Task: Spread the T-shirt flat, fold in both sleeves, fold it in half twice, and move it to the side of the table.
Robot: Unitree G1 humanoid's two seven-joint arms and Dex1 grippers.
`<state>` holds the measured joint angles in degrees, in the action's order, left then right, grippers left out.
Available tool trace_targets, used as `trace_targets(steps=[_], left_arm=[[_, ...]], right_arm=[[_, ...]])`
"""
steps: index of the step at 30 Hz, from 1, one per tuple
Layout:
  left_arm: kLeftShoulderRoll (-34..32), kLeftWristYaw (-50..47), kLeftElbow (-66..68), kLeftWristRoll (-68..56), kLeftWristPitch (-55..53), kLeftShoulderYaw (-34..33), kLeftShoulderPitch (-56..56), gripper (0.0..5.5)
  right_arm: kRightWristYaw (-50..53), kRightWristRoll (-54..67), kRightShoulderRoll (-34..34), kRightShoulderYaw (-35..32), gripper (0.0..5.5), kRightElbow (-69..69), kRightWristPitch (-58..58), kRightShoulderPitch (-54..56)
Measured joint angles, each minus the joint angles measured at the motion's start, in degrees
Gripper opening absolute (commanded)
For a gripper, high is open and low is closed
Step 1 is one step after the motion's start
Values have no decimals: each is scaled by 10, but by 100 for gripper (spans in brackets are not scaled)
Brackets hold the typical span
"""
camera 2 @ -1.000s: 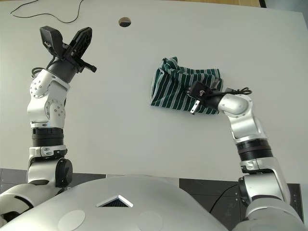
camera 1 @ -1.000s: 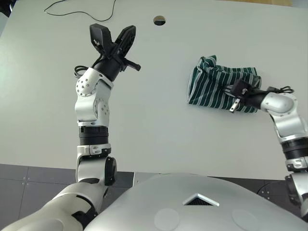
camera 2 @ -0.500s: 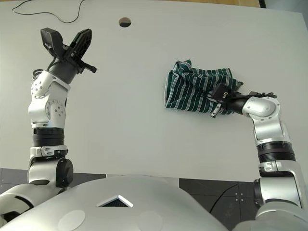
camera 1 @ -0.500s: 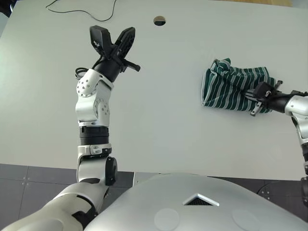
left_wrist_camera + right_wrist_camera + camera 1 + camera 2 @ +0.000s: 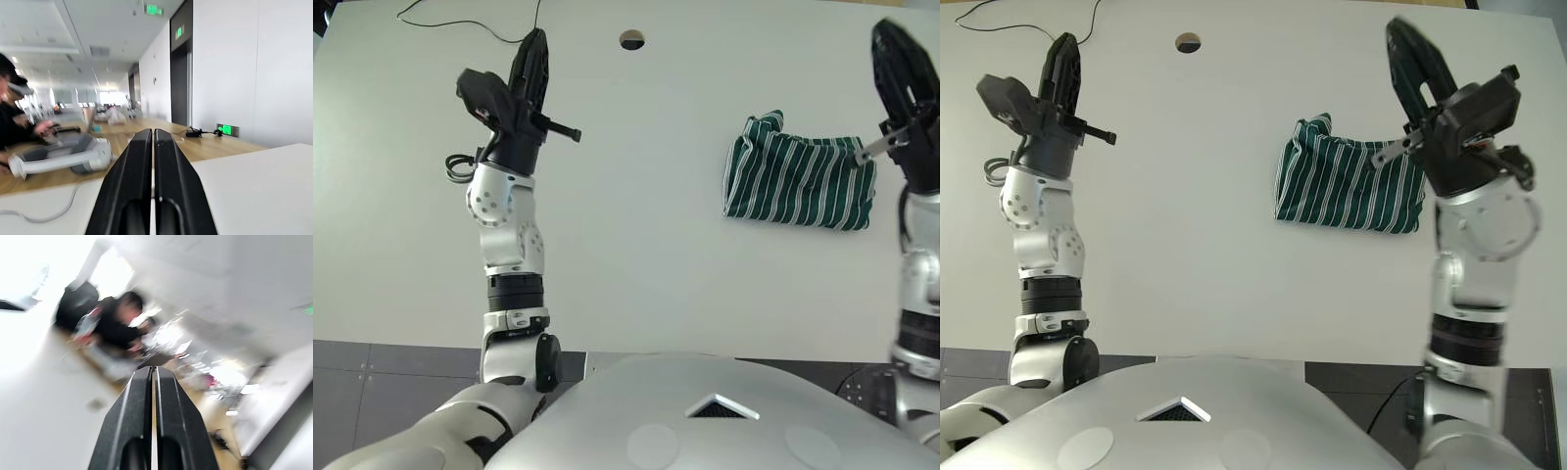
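Observation:
The T-shirt (image 5: pixel 798 181), dark green with white stripes, lies folded into a small rectangle on the right part of the white table (image 5: pixel 636 255). My right gripper (image 5: pixel 1402 37) is raised high above the table near the shirt's right edge, pointing up, with its fingers (image 5: pixel 146 382) pressed together on nothing. At the left side, far from the shirt, my left gripper (image 5: pixel 537 41) is also held up and pointing upward. Its fingers (image 5: pixel 142 147) are shut and empty.
A round cable hole (image 5: pixel 631 40) sits at the table's far middle. A thin black cable (image 5: pixel 460 15) trails over the far left corner. The table's front edge (image 5: pixel 705 348) runs just below the arms. Bare tabletop lies between the arms.
The right gripper dragged the folded shirt to the right, then let go and swung up off the table. The left wrist turned and rose slightly. The shirt now lies still.

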<state>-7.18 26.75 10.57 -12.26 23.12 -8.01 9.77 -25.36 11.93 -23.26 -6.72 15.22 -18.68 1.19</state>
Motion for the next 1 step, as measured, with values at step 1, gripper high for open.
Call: trace_targets(steps=[1], left_arm=[[7,-7,6,6,18,5,-2,13]], right_arm=[[29,-25,32,13,12,-7,-18,-1]])
